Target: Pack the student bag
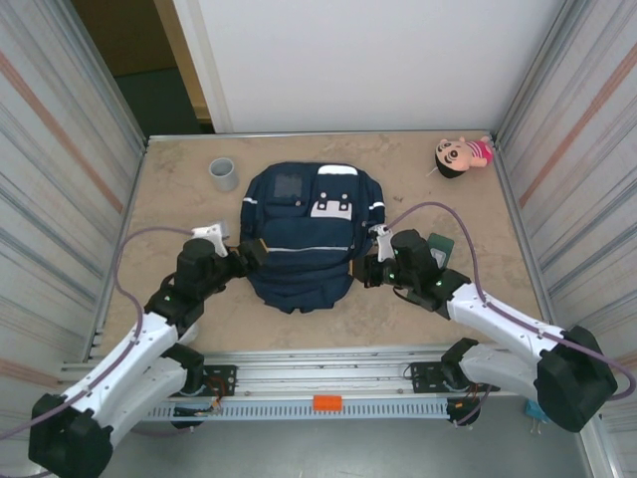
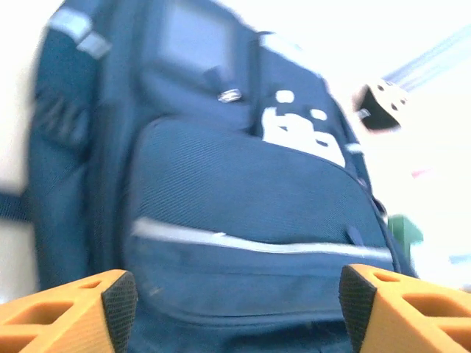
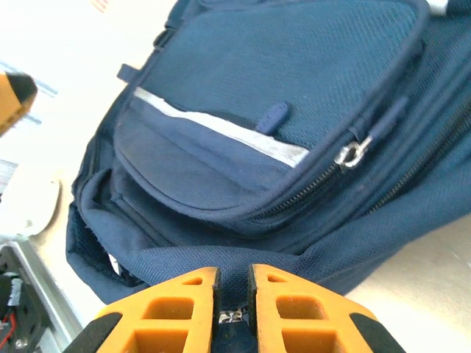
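Note:
The student bag (image 1: 299, 234) lies flat in the middle of the table, navy blue with white patches and a pale stripe across its front pocket. My left gripper (image 1: 249, 257) is at the bag's left side. In the left wrist view it (image 2: 239, 309) stands open, its pads wide apart in front of the bag's (image 2: 243, 191) front pocket and nothing between them. My right gripper (image 1: 370, 264) is at the bag's right side. In the right wrist view it (image 3: 234, 294) is shut on a fold of the bag's (image 3: 280, 95) fabric, with a small metal zipper piece showing between the fingers.
A grey cup (image 1: 223, 173) stands behind the bag to the left. A doll (image 1: 463, 154) lies at the far right corner. A dark green item (image 1: 441, 249) lies partly under the right arm. Corrugated walls close in both sides, and a metal rail (image 1: 328, 363) runs along the near edge.

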Robot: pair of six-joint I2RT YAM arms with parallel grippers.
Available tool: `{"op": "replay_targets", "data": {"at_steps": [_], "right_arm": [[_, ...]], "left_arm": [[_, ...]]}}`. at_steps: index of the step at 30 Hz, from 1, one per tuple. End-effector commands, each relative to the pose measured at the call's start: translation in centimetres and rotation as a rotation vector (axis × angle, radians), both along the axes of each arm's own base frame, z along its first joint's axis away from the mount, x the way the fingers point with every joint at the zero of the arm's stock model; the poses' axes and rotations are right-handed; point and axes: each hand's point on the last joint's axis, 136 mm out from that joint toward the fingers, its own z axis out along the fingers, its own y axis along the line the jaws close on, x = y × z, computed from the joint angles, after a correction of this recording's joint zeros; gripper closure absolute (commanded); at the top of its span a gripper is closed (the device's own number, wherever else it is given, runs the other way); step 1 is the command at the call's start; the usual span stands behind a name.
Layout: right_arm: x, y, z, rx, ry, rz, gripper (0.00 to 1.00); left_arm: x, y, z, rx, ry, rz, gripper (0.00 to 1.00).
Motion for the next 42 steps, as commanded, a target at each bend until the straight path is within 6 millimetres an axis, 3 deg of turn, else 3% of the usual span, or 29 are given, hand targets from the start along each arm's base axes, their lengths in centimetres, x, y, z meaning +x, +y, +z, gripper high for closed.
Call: {"op": "replay_targets", "data": {"at_steps": [1,4,6,9,12,14,19,22,25,31,36,42], "right_arm": [[0.3,2.0,4.1,0.059,-0.096,0.088,1.00],[0.3,2.7,4.7,0.075,-0.102,0.113,1.00],[0.3,3.1,5.1,0.077,-0.111,0.127,1.00],[0.3,3.5,5.4,0.079,-0.116,0.142,1.00],[0.2,3.7,5.6,0.084,-0.118,0.155,1.00],[0.2,3.8,5.9,0.087,-0.121,0.158,1.00],[1.0,2.3,5.3,0.069,-0.119,0.095,1.00],[1.4,1.6,4.6,0.061,-0.096,0.059,1.00],[1.0,2.4,4.1,0.063,-0.090,0.075,0.99],[0.2,2.9,2.9,0.067,-0.060,0.081,0.81],[-1.3,1.9,2.6,0.086,-0.026,0.099,0.61],[-2.8,-0.9,2.5,0.113,0.021,0.044,0.54]], "left_arm": [[-1.5,-3.1,1.9,0.335,-0.308,-0.314,0.27],[-4.0,-7.0,1.5,0.443,-0.414,-0.593,0.27],[-4.4,-8.6,0.3,0.550,-0.440,-0.684,0.27],[-4.0,-10.8,-1.5,0.692,-0.457,-0.767,0.24],[-2.5,-12.7,-2.4,0.723,-0.455,-0.791,0.24],[-1.3,-13.6,-2.9,0.752,-0.452,-0.784,0.37],[-0.2,-13.9,-3.3,0.756,-0.446,-0.735,0.84],[-0.3,-13.3,-2.2,0.656,-0.427,-0.700,0.97],[-0.6,-13.2,-0.8,0.516,-0.413,-0.664,0.98],[-1.4,-13.7,0.0,0.432,-0.438,-0.674,0.98],[-1.3,-13.5,-0.2,0.464,-0.430,-0.687,0.98],[-1.5,-13.6,0.0,0.448,-0.438,-0.694,0.98]]}}
